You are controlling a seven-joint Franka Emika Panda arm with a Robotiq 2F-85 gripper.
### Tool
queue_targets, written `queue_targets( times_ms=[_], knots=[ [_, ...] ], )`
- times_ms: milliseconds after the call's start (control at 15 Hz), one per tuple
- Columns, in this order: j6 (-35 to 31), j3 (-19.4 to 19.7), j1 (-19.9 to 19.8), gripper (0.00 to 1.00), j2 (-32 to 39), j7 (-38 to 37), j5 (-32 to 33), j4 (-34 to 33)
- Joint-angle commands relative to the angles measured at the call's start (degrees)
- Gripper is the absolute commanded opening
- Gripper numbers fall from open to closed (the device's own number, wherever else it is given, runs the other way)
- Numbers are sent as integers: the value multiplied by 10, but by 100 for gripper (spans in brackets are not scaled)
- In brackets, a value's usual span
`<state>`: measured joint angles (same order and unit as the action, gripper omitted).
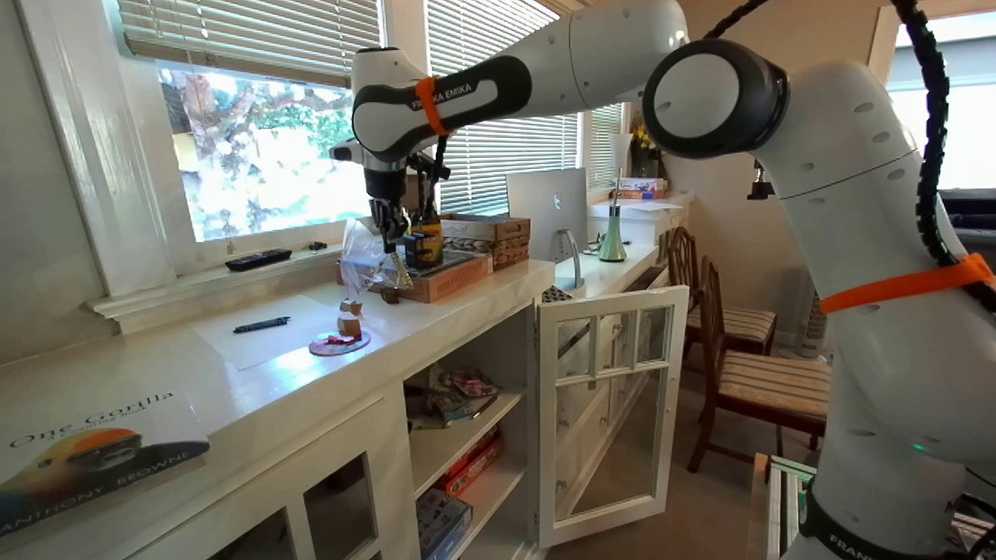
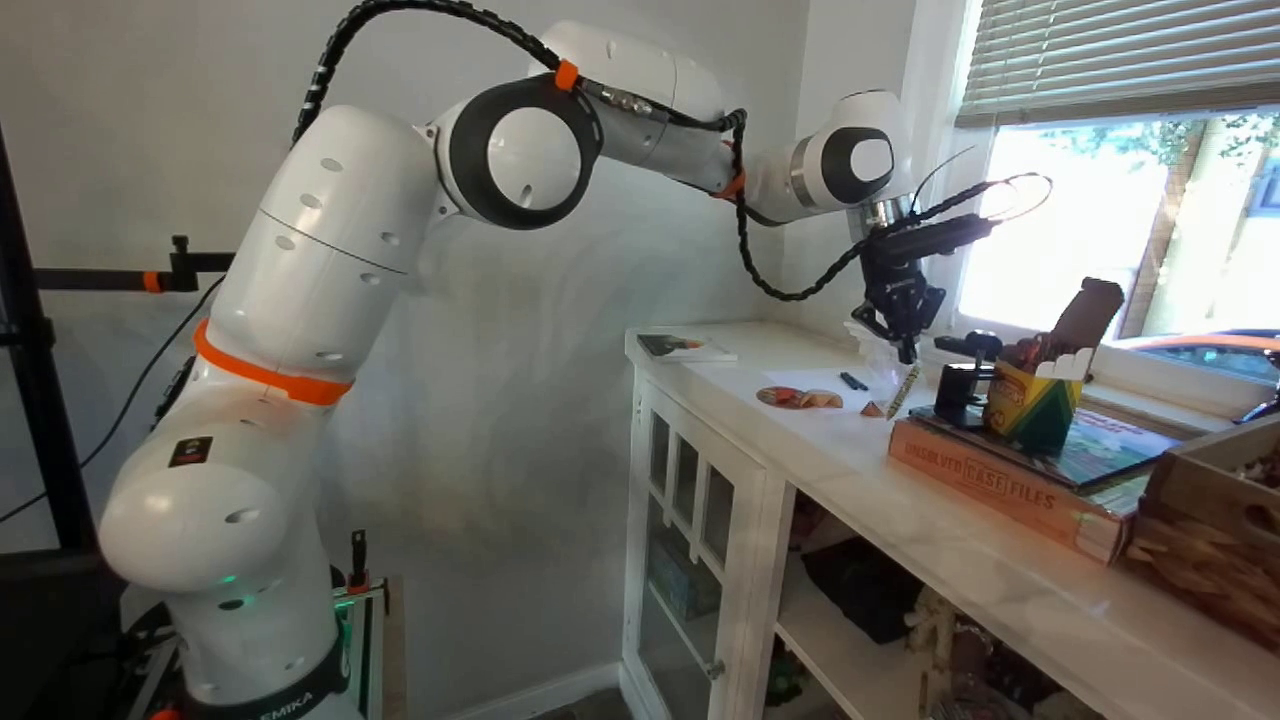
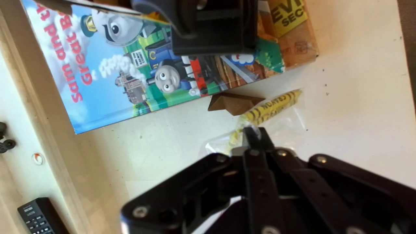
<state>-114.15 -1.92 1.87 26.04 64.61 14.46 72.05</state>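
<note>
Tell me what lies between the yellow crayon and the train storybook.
A brown, angular piece shows between the yellow crayon and the train storybook in the wrist view.

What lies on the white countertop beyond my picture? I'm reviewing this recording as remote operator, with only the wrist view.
Observer: In an exterior view, a slim, dark, pen-shaped object lies on a flat white paper sheet.
Operator: Any book besides the glossy blue one with cartoon trains?
Observer: Yes, a white picture book titled One Gorilla.
Operator: With my black end effector closed on the clear plastic bag, is any cabinet door open?
Observer: Yes, a white-framed, glass-paned door stands swung open.
</note>
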Motion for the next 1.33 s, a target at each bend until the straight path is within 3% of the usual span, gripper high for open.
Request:
queue_targets(
  times_ms=[0,467,1267],
  knots=[
    [1,-2,0,0,1,2,9,-8],
    [24,-4,43,0,32,137,104,-94],
    [-30,5,90,0,98,347,260,-141]
  ],
)
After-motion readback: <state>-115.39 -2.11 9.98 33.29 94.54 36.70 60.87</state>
